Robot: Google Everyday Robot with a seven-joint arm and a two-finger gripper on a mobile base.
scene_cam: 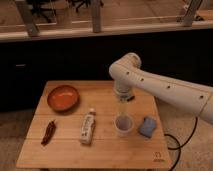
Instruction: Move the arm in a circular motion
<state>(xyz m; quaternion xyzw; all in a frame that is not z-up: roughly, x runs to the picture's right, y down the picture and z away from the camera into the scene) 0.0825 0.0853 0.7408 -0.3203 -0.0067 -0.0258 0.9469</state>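
I am watching the arm (165, 90) reaching in from the right edge. Its thick cream segment is running up and leftward to a rounded elbow over the back of the wooden surface (100, 152), then turning straight down. The tool (123, 111) is hanging at the end of that downward part, pointing at the cup (124, 125) and sitting right over its mouth. I cannot tell whether its tip is dipping inside the rim or hovering just above it, nor how far the tool is open or whether it is gripping anything. The cup is standing upright right of centre, with a blue sponge (147, 126) lying just beside it on the right. A bottle (88, 126) is lying on its side left of the cup, cap toward the back. An orange bowl (63, 97) is sitting at the back left, well apart from the arm, and a red chili (49, 132) is lying near the left edge. A black cable (180, 142) is looping past the right front corner.
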